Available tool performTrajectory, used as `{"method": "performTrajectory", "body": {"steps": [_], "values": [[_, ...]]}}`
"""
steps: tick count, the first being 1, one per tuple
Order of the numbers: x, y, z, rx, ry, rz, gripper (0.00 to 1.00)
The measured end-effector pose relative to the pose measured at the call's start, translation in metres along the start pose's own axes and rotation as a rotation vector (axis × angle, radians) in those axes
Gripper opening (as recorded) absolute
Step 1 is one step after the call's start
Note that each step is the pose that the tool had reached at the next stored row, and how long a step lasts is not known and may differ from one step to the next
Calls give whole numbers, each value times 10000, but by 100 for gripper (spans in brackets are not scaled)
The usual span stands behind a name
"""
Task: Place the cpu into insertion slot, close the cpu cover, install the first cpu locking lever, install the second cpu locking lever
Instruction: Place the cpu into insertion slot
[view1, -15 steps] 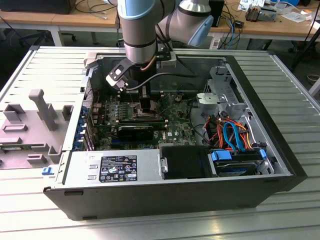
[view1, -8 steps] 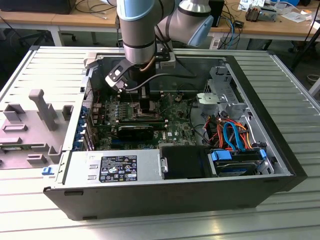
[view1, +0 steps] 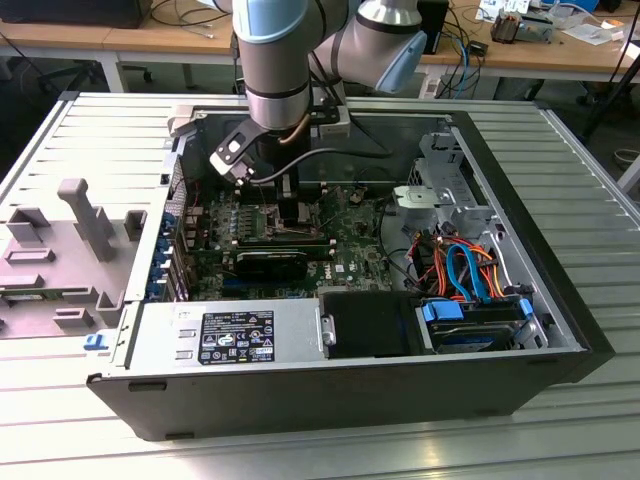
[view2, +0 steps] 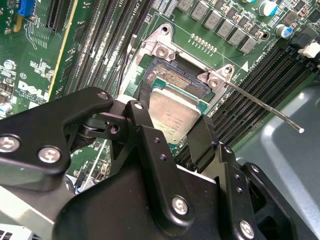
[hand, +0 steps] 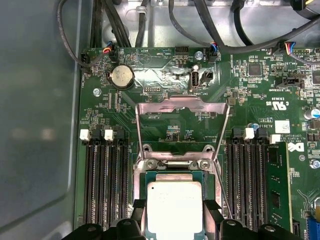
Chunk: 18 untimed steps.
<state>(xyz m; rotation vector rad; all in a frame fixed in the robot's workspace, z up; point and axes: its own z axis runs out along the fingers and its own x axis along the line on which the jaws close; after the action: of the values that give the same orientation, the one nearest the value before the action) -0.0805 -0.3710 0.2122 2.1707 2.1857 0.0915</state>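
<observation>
Claw (view2: 171, 121) clamped on chip (hand: 174, 204) over socket (view2: 169, 75); keep flat, match corners to socket rim, lower slowly, no sideways sliding.

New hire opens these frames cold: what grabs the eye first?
In the exterior view, the robot arm reaches down into the open computer case. In both wrist views the gripper pinches the cpu at the insertion slot. In the first wrist view the cpu cover stands flipped open.
</observation>
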Motion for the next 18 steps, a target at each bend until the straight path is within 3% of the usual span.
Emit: {"method": "performTrajectory", "body": {"steps": [18], "values": [[0, -20, 43, 0, 0, 0, 54]]}}
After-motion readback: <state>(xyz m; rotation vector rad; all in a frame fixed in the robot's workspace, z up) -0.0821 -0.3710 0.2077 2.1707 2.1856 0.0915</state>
